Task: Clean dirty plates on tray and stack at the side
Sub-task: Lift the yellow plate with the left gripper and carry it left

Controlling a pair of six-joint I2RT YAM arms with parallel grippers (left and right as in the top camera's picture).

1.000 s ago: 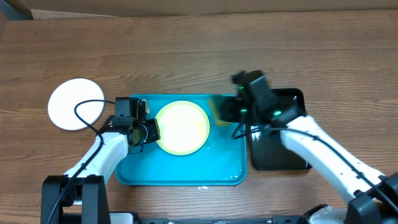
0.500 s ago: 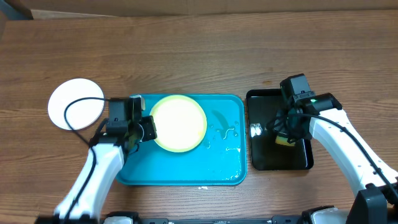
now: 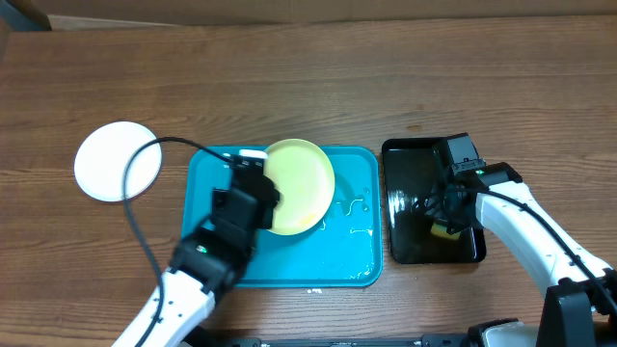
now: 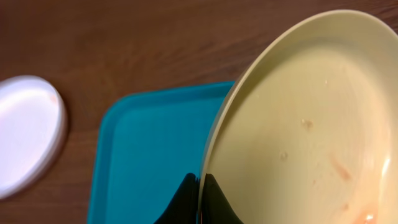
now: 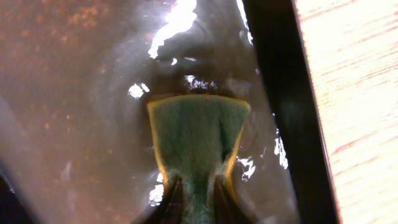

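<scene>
Yellow-green is what the left gripper (image 4: 199,182) has hold of: its two dark fingers are pressed together on the rim of the pale yellow-green plate (image 4: 298,124), the edge wedged between them. From overhead the grip sits at about eight o'clock on that plate, which is tilted and raised off the turquoise tray (image 3: 337,253), over the tray's twelve o'clock side. The wrist view shows a few small orange-brown smears (image 4: 339,168) on the plate's inner face. Below and to the nine o'clock side of the rim lies the bare floor of the tray. Beyond the tray, at its nine o'clock, a white plate (image 3: 118,161) lies flat on the wooden table (image 3: 308,77), well apart from the tray.

The right gripper (image 5: 196,186) is down in the black tray (image 3: 413,246), which stands just beside the turquoise tray at its three o'clock. Its fingers pinch the six o'clock end of a green sponge (image 5: 199,134) with yellow edges, and the sponge narrows where they bite; the hold looks firm, though the fingertips are cut off at the frame's edge. The sponge rests on the wet, glossy floor of the black tray, near the tray's three o'clock wall, with pale table wood beyond it.
</scene>
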